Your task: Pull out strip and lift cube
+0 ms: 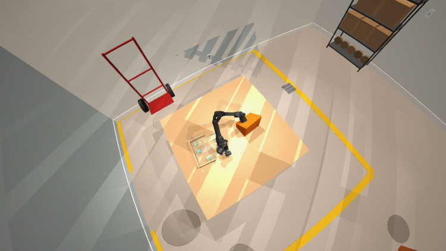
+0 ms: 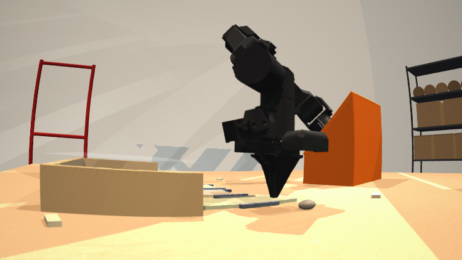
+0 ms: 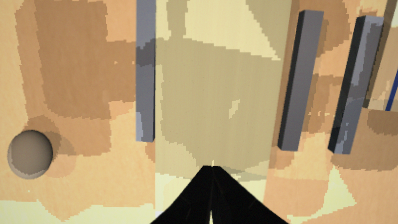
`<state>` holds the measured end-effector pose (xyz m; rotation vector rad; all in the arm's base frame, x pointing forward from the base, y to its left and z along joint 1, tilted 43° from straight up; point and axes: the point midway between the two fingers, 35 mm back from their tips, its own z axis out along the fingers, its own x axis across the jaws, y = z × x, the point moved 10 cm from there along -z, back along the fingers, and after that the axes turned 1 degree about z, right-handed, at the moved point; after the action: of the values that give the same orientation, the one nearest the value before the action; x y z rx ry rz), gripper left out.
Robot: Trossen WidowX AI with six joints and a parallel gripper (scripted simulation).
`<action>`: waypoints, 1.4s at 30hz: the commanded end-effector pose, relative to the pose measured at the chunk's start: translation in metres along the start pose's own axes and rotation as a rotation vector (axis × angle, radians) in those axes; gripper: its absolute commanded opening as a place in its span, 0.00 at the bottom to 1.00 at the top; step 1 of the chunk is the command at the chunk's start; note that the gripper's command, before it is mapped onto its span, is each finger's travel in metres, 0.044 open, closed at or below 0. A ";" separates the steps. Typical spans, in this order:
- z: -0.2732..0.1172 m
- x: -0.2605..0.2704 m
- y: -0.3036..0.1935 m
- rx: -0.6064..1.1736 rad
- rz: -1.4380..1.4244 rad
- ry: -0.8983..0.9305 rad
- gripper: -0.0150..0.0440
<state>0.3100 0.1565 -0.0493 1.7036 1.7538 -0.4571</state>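
Note:
My gripper point(image 2: 274, 196) point(image 3: 210, 174) is shut and empty, pointing down. Its tips are at or just above the wide pale strip point(image 3: 215, 110) point(image 2: 222, 204); contact is unclear. This strip sticks out from the open side of the tan frame point(image 1: 194, 154) point(image 2: 122, 193). Part of another strip point(image 3: 378, 95), with a blue line, shows at the right edge of the wrist view. Three small greenish or teal cubes point(image 1: 195, 143) point(image 1: 199, 151) point(image 1: 208, 157) are inside the frame in the top view. Their labels are too small to read, and the frame wall hides them in the exterior view.
Dark bars point(image 3: 145, 90) point(image 3: 301, 80) point(image 3: 356, 85) lie beside the strips. A grey-brown stone point(image 2: 307, 204) point(image 3: 30, 154) lies near the wide strip's outer end. An orange block point(image 1: 249, 123) point(image 2: 366, 145) stands by the arm's base. Small pale blocks point(image 2: 52, 220) point(image 2: 375, 195) lie on the table.

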 end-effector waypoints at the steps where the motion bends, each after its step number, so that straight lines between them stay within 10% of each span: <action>1: 0.004 0.000 -0.011 0.021 -0.005 0.000 0.25; 42: 0.003 0.000 -0.073 0.023 -0.007 0.001 0.25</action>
<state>0.2482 0.1522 -0.0615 1.7029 1.7574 -0.4543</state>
